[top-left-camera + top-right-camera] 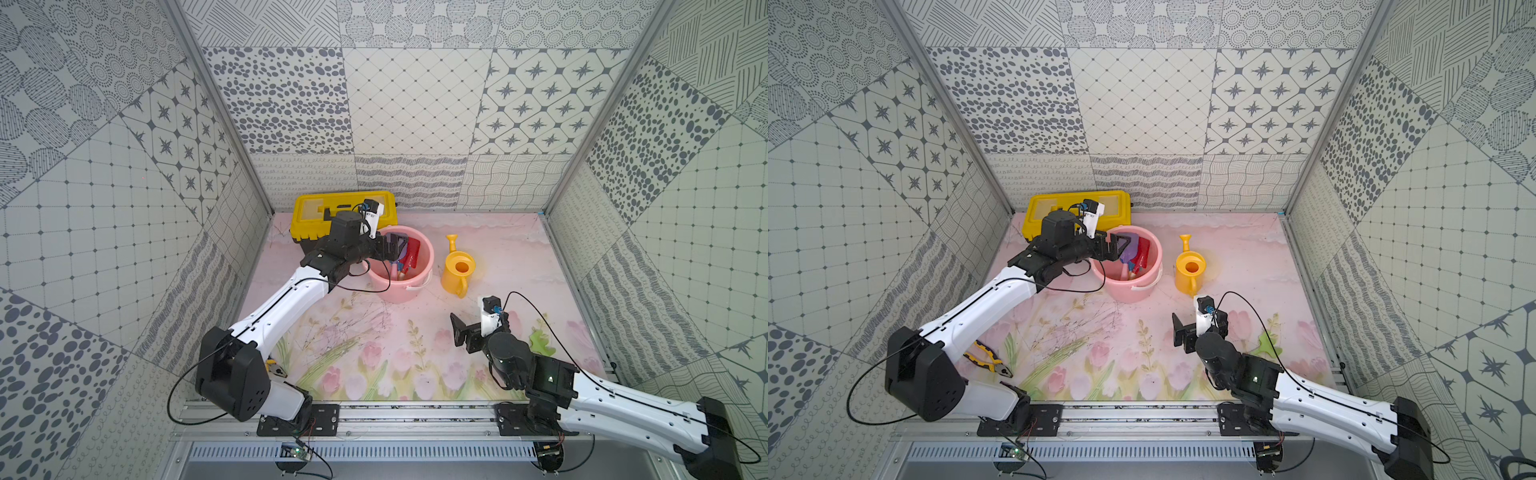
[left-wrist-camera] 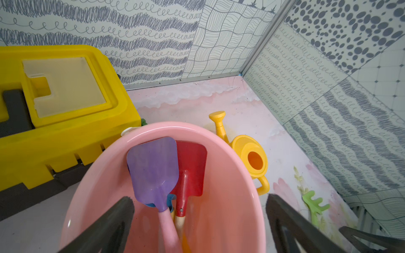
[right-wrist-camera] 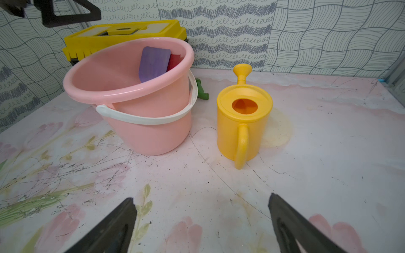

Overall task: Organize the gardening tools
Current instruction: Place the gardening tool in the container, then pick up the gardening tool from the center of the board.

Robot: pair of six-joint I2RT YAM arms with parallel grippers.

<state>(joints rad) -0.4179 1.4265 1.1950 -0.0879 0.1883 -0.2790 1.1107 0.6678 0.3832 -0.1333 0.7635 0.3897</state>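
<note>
Floral desk (image 1: 374, 332) with a yellow toolbox (image 1: 316, 212) at the back and a pink bucket (image 1: 399, 291) just in front of it. A yellow watering can (image 1: 457, 270) sits beside the bucket. The left gripper (image 2: 198, 198) hangs over the bucket, wide open, nothing in it. The right gripper (image 3: 201, 198) is spread open too, above bare desk. A purple spade (image 2: 153, 168) and a red spade (image 2: 192, 166) stand heads-up in the bucket. The light green rake (image 2: 315, 206) lies on the desk by the right arm.

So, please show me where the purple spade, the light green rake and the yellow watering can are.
purple spade (image 2: 153, 166), left wrist view, middle of its blade
light green rake (image 2: 315, 204), left wrist view, its head by the tines
yellow watering can (image 3: 260, 131), right wrist view, side of its body
</note>
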